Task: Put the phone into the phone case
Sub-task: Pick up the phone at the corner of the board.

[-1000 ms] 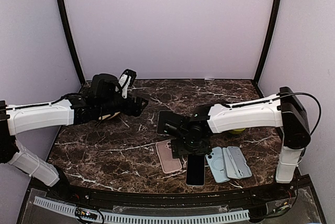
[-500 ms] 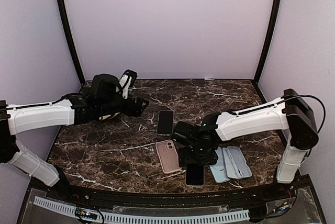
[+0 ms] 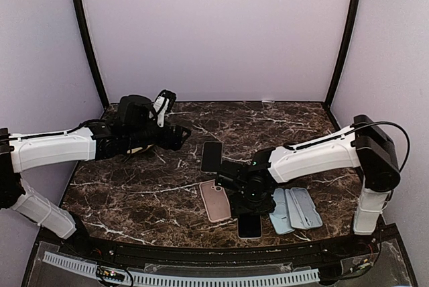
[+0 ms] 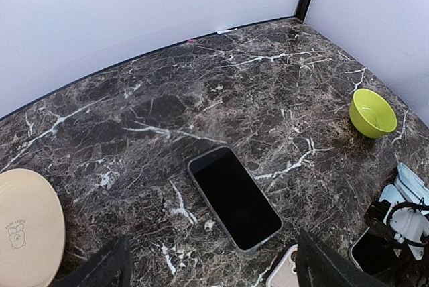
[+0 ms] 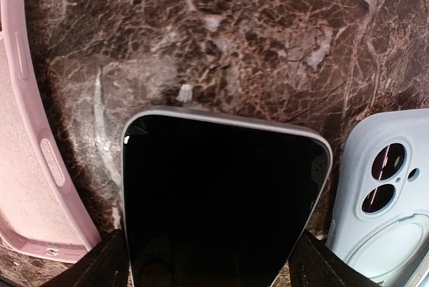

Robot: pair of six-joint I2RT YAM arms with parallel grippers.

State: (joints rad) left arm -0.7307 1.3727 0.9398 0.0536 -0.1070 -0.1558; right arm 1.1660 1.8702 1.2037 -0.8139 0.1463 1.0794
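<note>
the phone, screen-up at lower centre of the overhead frame between the pink case and light blue case, lies between the spread fingers of the right gripper: close squarely on both long edges; left gripper spread, empty.

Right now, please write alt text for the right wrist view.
A black phone lies screen up on dark marble, between the fingers of the right tool. A pink case lies left of it, a blue case right.
</note>
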